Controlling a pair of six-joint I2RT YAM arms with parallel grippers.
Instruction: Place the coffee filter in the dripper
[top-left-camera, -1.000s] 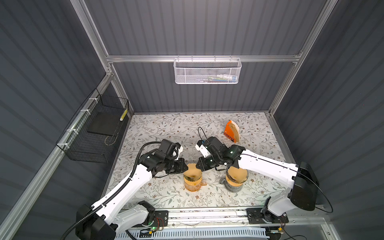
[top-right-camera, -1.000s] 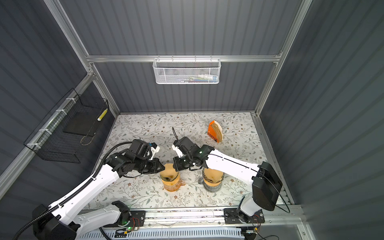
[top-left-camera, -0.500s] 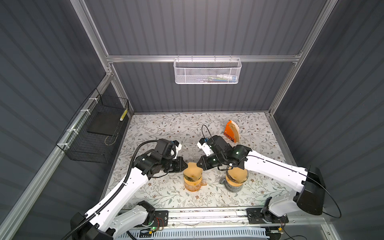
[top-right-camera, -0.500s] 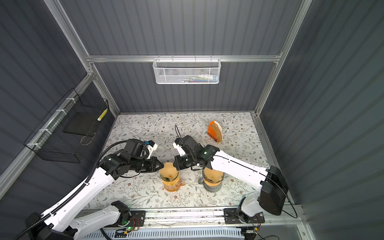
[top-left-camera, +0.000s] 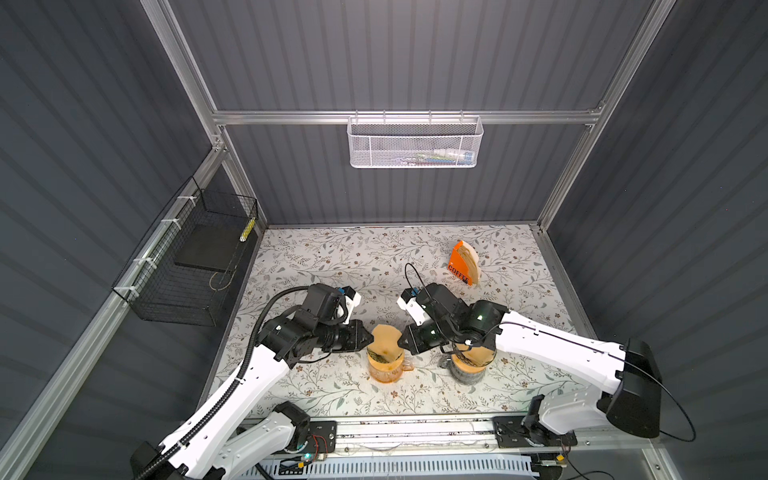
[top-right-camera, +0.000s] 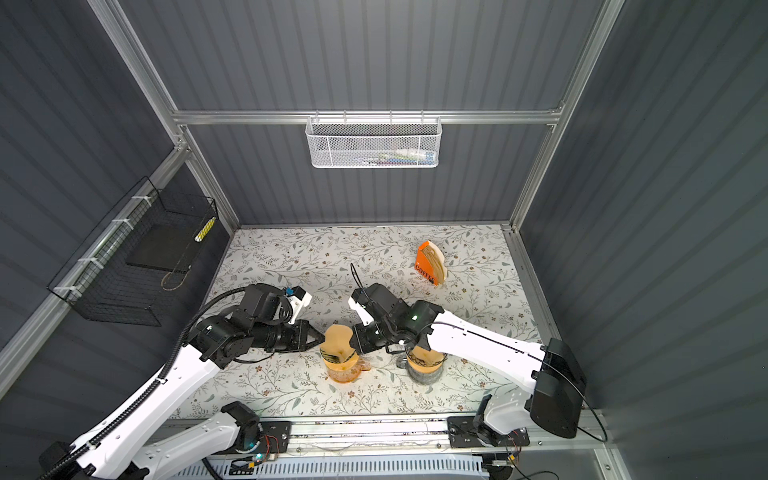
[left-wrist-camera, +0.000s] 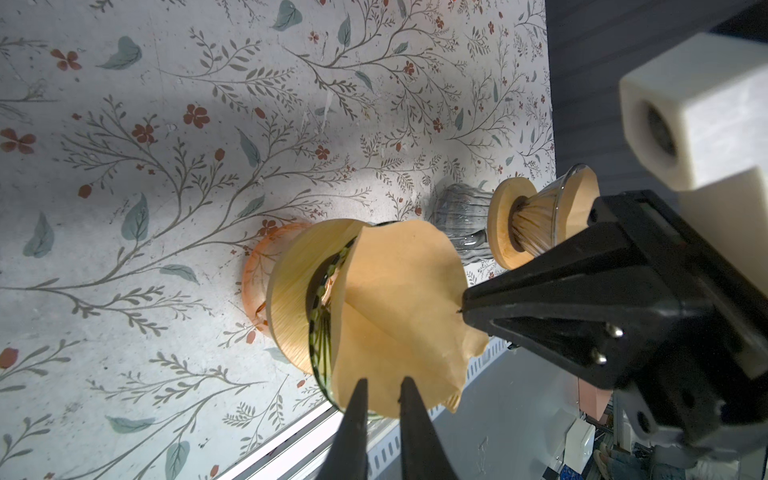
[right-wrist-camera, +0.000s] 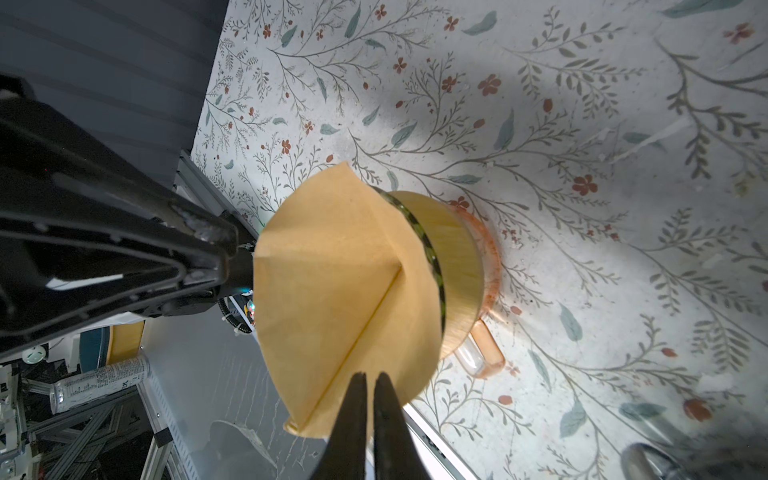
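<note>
A: Where is the coffee filter (top-left-camera: 384, 337)?

B: Point down in the dripper (left-wrist-camera: 291, 299), which stands on an orange jug (top-left-camera: 385, 374) near the middle of the table's (top-left-camera: 332, 257) front edge. Much of the paper rises above the dripper's rim.

A: And the jaws?

B: The left gripper (top-left-camera: 368, 337) meets the filter from the table's left side and the right gripper (top-left-camera: 400, 341) from the right, tips facing each other across the cone. Each is almost closed, pinching the paper rim on its own side.

A: Which arm is nearer?

B: Neither, since both touch it. The cone's axis stands upright between them, so I judge that seating it calls for a straight push down, then letting go.
</note>
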